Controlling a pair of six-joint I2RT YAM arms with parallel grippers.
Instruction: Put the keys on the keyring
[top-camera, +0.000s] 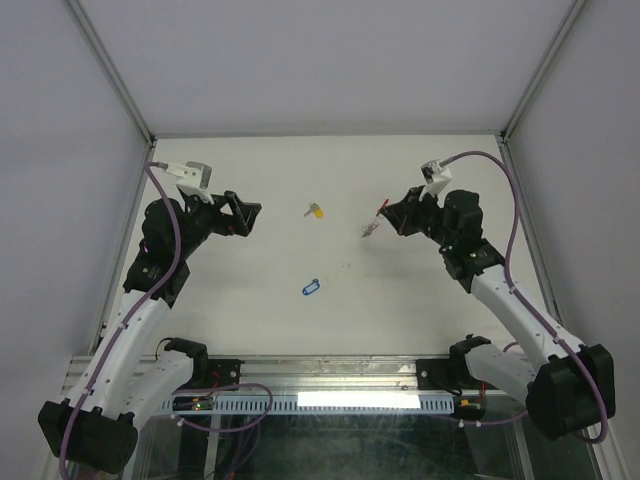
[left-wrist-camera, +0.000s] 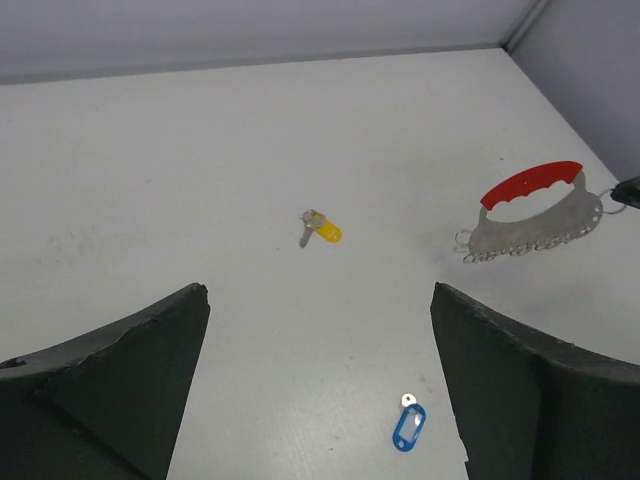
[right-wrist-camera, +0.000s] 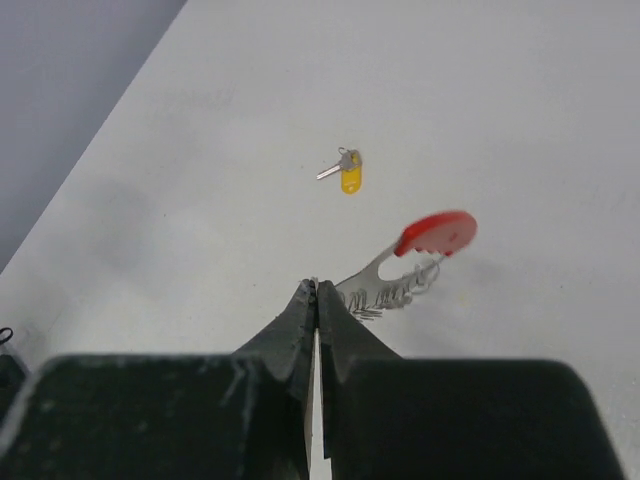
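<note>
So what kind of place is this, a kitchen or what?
Probably a robot lab test booth: a plain white table boxed in by grey panels on metal posts, with a left arm and right arm bolted at its near edge.

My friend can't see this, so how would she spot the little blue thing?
Start at the white table between the left arm and right arm. Near its middle, closer to their bases than the yellow key or the red keyring in the right pincer, lies the blue key, alone. Its blue plastic head is the only blue on the table.
</note>
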